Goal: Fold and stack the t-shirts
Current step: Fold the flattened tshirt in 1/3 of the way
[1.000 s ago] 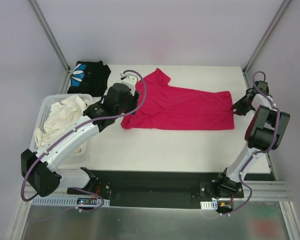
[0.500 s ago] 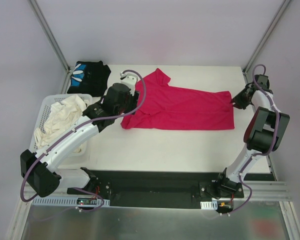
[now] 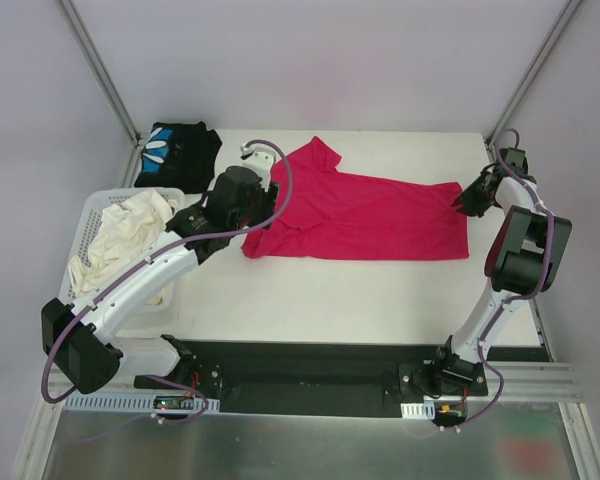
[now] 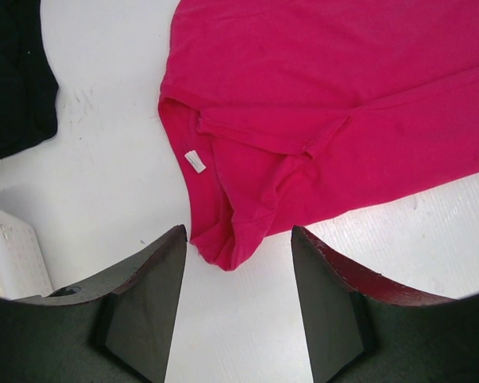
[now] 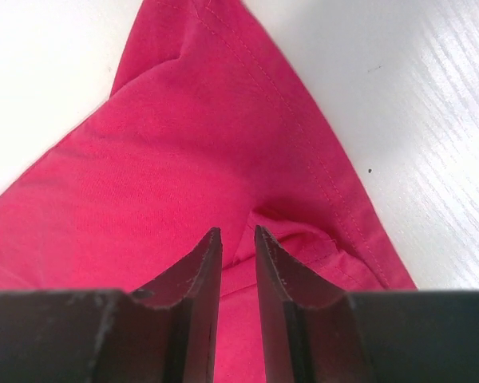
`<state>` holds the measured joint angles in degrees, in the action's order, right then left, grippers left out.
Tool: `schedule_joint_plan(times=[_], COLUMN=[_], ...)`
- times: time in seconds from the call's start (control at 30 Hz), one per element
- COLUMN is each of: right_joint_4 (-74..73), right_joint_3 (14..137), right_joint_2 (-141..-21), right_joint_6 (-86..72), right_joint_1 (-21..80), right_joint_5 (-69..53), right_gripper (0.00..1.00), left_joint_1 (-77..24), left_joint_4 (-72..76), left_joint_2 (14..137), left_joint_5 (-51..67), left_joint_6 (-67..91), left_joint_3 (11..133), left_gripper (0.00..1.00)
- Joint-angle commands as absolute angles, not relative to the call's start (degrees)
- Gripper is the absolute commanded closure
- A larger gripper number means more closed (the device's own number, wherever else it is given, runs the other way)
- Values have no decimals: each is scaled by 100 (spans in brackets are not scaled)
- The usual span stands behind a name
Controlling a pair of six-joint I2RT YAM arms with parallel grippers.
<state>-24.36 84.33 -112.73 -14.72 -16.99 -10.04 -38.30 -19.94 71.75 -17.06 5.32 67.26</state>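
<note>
White table (image 3: 330, 290), basket (image 3: 92, 203) at left: left gripper (image 4: 239, 239) apart above magenta t-shirt (image 3: 370, 215), right gripper (image 5: 238, 239) slightly open just above its right end.

Even, diffuse light pours down on the white table (image 3: 360, 290): bright, almost washed out, with only soft shadows under the left arm (image 3: 150, 270) and along the magenta t-shirt (image 3: 370, 215). The metal sheet (image 3: 300, 445) at the near edge gives back a hazy sheen. In the left wrist view the cloth is crisp, while the left gripper (image 4: 238, 235) looms dark and soft-edged (too close to focus). In the right wrist view the stitching is sharp, the right gripper (image 5: 238, 231) is near-black, and the table greys toward the top right.
</note>
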Motion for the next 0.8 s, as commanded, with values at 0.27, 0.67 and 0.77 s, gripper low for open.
schedule_joint_plan(times=[0.27,0.67,0.77], right_joint_4=[-2479,-2320,-2338], right_joint_3=[8482,8042,8068], right_joint_2=[-11303,-11276,-11320], right_joint_6=[-1468,-1512,-1503], right_joint_1=[-1679,-1670,-1670], right_joint_5=[-1011,-976,-967], right_gripper=[75,75,75], left_joint_1=[-3885,-3876,-3876], left_joint_4=[-1863,-1846,-1863], left_joint_2=[7365,7321,7313], left_joint_5=[-1898,-1986,-1978], left_joint_6=[475,457,448], left_joint_3=[7075,7101,7084], left_gripper=[46,46,46])
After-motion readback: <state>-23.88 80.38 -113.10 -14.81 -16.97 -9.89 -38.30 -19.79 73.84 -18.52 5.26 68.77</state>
